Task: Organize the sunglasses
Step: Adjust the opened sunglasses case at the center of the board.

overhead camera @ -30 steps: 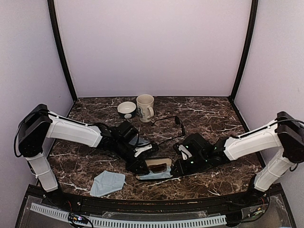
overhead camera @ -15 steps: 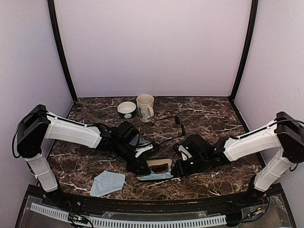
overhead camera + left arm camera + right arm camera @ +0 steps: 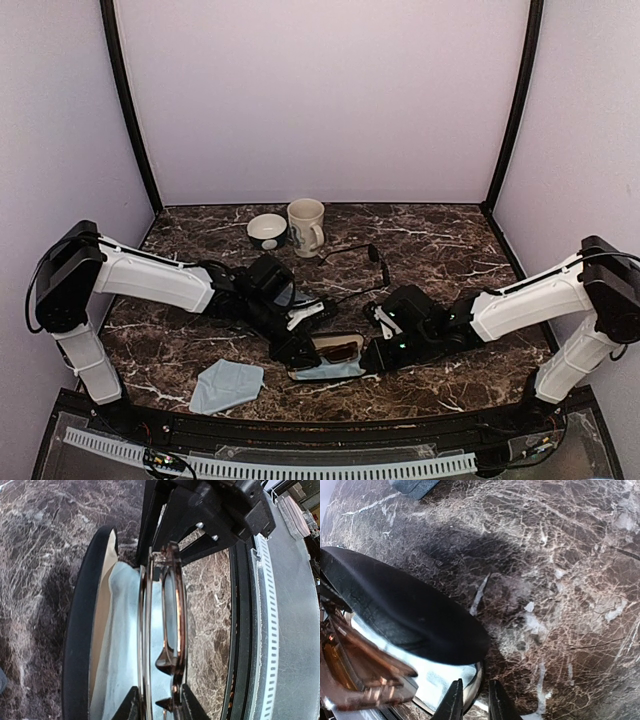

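Hardly any movement is seen since a second ago; both arms are kept low at the open case, and the right gripper has been drawn a little narrower. Its fingertips are cut off by the bottom edge of the right wrist view; the shiny rim of the black oval case is pinched in the narrow gap between them. The left gripper is likewise cropped to two tips, closed to a slim gap on the brown sunglasses; these are held on edge over the pale blue lining of the case, and whether they touch it cannot be told. From above, both grippers' tips are hidden under the wrists. The sunglasses are seen folded, with a thick, translucent amber-brown frame and tinted lenses. The wire-framed glasses are left on the marble table behind the case, thin and hard to trace; a mug and a bowl stand farther back; a blue cloth lies at the front left.
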You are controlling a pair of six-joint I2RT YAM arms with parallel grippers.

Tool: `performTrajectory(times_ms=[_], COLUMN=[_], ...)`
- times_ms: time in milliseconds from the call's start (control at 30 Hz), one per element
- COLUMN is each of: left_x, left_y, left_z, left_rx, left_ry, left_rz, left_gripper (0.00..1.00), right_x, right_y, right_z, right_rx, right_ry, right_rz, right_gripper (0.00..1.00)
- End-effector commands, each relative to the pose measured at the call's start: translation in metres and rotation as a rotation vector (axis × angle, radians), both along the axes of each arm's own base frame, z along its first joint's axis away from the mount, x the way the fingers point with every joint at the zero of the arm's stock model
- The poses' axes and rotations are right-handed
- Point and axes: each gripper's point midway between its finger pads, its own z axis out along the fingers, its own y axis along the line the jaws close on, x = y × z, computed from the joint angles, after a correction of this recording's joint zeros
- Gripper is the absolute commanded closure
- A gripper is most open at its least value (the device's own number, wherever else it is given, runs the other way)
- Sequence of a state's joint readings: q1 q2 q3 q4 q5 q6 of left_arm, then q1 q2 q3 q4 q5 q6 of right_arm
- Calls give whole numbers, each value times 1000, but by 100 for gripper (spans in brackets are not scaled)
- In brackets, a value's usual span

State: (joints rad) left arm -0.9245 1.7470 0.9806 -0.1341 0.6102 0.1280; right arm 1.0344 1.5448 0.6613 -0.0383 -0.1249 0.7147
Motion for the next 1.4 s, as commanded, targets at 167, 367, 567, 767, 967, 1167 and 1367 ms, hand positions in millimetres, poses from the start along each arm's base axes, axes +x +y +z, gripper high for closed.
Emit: performTrajectory(times_ms=[167, 367, 567, 767, 967, 1167, 1367], left_x=[0, -2, -5, -8, -9, -11, -15], left_y=[-16, -17, -15, -12, -13, -12, -10], left_z=[17, 8, -3, -9, -13, -17, -22], left_rx=[-77, -69, -44, -36, -33, -28, -14], left_ry=[-18, 1, 29, 43, 53, 62, 70], left_rz=[-17, -20, -30, -28, -26, -29, -33], left_gripper=[77, 77, 77, 77, 78, 77, 77], right_x=[2, 2, 2, 2, 1, 2, 2], right_y=[-2, -2, -4, -7, -8, -9, -10], right_z=[5, 8, 9, 8, 6, 10, 11], right_rx=[3, 12, 14, 16, 15, 27, 35], right_ry=[-46, -57, -68, -84, -81, -88, -91], right_rz=[3, 7, 10, 10, 12, 5, -2], right_gripper=[81, 81, 80, 80, 79, 78, 77])
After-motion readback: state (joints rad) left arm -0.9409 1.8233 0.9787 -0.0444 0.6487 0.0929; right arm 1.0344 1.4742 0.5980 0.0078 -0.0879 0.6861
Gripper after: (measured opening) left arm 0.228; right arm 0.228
